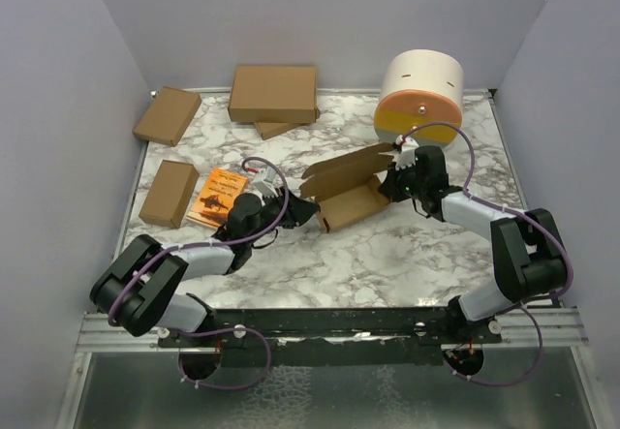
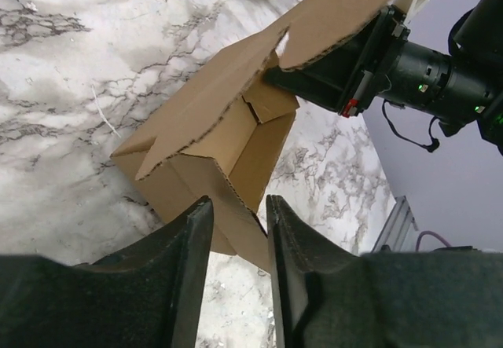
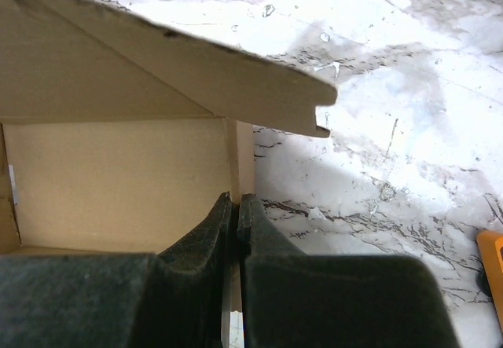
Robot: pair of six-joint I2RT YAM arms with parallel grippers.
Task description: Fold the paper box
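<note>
Paper box [image 1: 344,189] half folded: tray walls stand, lid flap open and tilted up, so closing is left, I judge. Right pincer [image 3: 236,201] clamps one thin box wall; left pincer [image 2: 240,206] gapes, box corner just ahead of its tips, ungripped. The right wrist view shows that clamp close up; the top view shows the box between both pincers.
</note>
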